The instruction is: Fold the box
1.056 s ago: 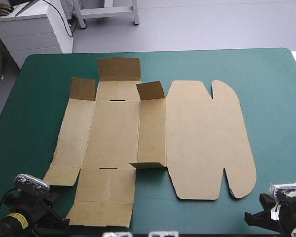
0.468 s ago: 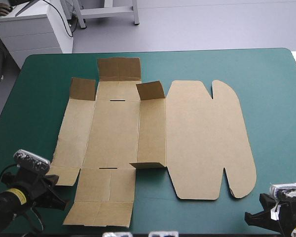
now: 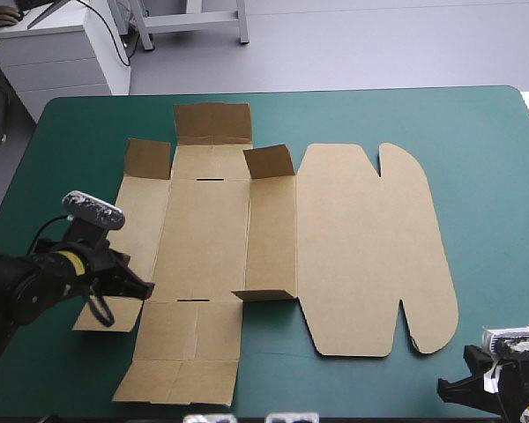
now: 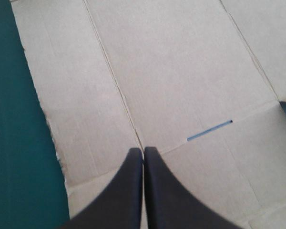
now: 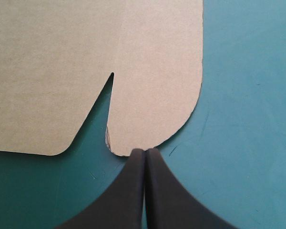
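The brown box [image 3: 273, 238] lies as a cut sheet on the teal-green cover, its rounded lid [image 3: 370, 247] flat to the right. Three flaps at its far end stand raised, and one small flap [image 3: 264, 294] at the near end of the inner wall is up too. My left gripper [image 3: 146, 288] is shut with nothing in it, well above the near end of the left wall panel. In the left wrist view its tips [image 4: 143, 150] sit over the crease beside the base, a slot [image 4: 209, 130] just to the right. My right gripper [image 3: 444, 387] is shut near the table's front right corner, tips [image 5: 145, 151] at the lid's rounded ear [image 5: 157, 95].
Bare teal-green cover [image 3: 494, 194] runs in a wide strip to the right of the lid and a narrower one [image 3: 53, 176] to the left of the box. A white cabinet [image 3: 62, 53] stands beyond the far left corner.
My left arm has moved from the near left corner forward and inward, over the box's left wall panel. The right arm and the box have not moved.
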Action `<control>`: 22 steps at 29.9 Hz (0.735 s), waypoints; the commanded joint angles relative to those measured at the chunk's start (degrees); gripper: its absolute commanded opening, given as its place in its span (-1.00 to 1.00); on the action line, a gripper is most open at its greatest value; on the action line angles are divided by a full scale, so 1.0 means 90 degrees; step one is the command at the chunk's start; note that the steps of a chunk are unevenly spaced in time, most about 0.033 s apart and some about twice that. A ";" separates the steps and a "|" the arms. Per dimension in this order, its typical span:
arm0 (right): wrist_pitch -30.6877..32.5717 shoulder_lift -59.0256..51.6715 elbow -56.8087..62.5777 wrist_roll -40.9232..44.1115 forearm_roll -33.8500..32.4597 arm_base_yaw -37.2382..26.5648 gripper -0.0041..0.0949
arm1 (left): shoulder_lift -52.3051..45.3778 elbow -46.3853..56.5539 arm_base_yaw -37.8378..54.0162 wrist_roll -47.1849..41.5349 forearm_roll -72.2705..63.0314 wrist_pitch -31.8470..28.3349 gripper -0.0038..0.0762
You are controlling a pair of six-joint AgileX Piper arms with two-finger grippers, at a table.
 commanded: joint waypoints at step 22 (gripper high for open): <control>-0.0361 0.0089 -0.0143 -0.0012 -0.0019 -0.0038 -0.96 | 0.2706 -0.1245 0.4253 0.3040 -0.3946 -0.0466 -0.92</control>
